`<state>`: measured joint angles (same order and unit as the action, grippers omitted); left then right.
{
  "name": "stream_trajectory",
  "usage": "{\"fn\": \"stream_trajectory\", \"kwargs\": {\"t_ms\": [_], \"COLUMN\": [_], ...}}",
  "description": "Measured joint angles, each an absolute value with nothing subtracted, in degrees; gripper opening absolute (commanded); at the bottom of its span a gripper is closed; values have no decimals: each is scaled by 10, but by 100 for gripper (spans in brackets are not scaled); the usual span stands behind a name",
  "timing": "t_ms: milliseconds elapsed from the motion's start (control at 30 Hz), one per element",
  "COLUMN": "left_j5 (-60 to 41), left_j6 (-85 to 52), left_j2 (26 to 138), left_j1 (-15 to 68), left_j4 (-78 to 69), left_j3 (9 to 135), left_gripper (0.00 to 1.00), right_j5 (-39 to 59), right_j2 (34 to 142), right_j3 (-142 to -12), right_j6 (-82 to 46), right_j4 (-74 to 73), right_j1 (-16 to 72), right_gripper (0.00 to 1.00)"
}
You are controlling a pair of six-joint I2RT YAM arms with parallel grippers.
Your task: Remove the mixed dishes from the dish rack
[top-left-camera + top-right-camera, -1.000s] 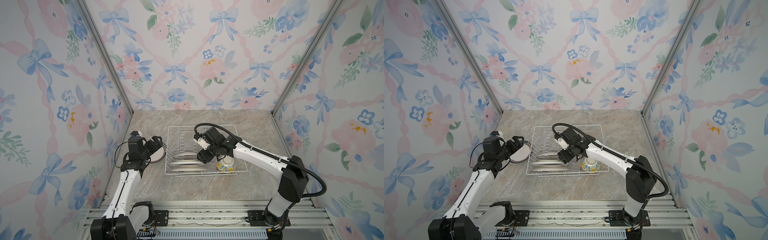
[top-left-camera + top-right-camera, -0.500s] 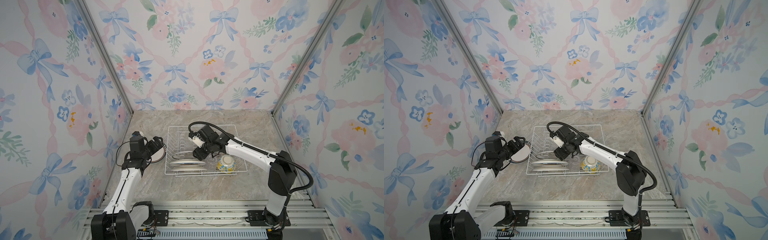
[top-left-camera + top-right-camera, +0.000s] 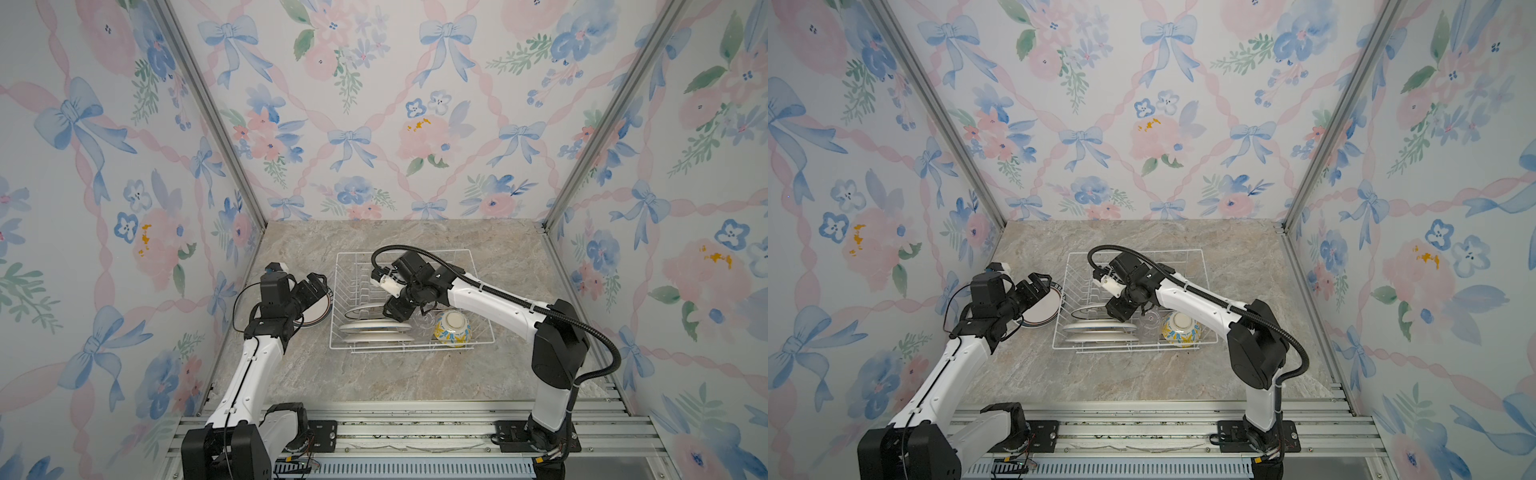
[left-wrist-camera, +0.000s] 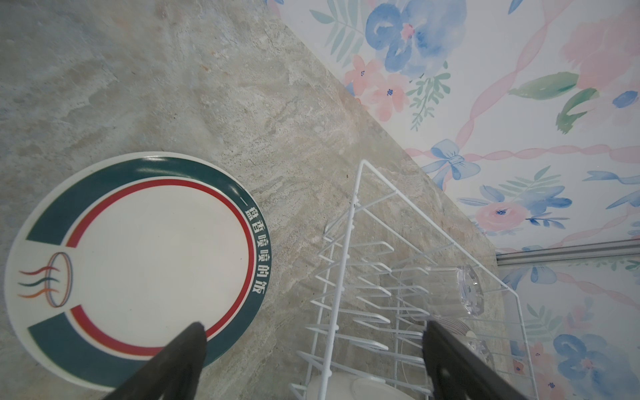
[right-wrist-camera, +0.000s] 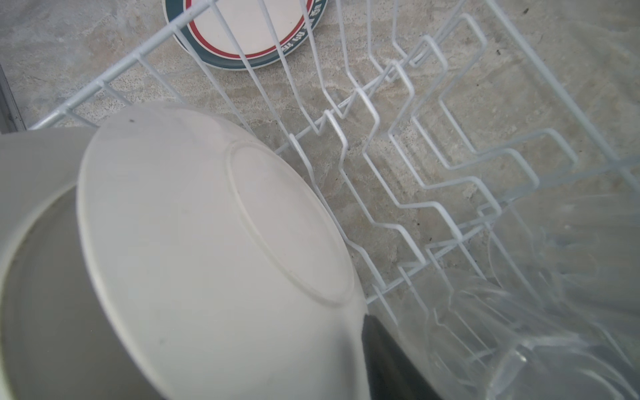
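Note:
The white wire dish rack (image 3: 353, 252) (image 3: 1183, 250) holds leaning white plates (image 3: 370, 328) (image 3: 1096, 328), a clear glass (image 3: 424, 322) (image 3: 1150, 322) and a yellow-blue patterned bowl (image 3: 453, 328) (image 3: 1181, 328). My right gripper (image 3: 397, 311) (image 3: 1119, 311) reaches into the rack at the plates. In the right wrist view one finger (image 5: 381, 346) lies against the back of a white plate (image 5: 207, 225); that plate hides the other finger. My left gripper (image 3: 311, 286) (image 4: 313, 325) hangs open over a green-and-red rimmed plate (image 3: 320, 309) (image 4: 138, 270) lying flat on the table, left of the rack.
A second white plate (image 5: 34, 242) stands behind the first. Clear glasses (image 4: 450, 294) (image 5: 519, 329) lie on the rack's wires beside upright prongs (image 5: 381, 114). Floral walls close in the marble table (image 3: 415, 374) on three sides.
My right gripper has slid left and down onto the plates' edge, and its jaws have narrowed. The left arm has hardly moved.

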<state>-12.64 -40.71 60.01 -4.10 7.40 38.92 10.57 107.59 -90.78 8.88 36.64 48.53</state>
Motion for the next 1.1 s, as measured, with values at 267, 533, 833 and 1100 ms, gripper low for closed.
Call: {"fn": "stream_trajectory", "kwargs": {"t_ms": [267, 533, 833, 1100], "left_j5": [-126, -125, -122, -118], "left_j6": [-407, -407, -407, -407], "left_j2": [614, 616, 618, 621], "left_j1": [-34, -30, -28, -28], "left_j4": [74, 73, 72, 69], "left_j3": [389, 389, 389, 389], "left_gripper": [98, 98, 98, 98], "right_j5": [117, 59, 33, 27], "right_j2": [1076, 1076, 1066, 1036], "right_j3": [-909, -908, -893, -876], "right_j6": [117, 155, 204, 191], "right_j4": [360, 317, 291, 273], "right_j1": [485, 481, 485, 479], "right_gripper": [33, 12, 0, 0]}}
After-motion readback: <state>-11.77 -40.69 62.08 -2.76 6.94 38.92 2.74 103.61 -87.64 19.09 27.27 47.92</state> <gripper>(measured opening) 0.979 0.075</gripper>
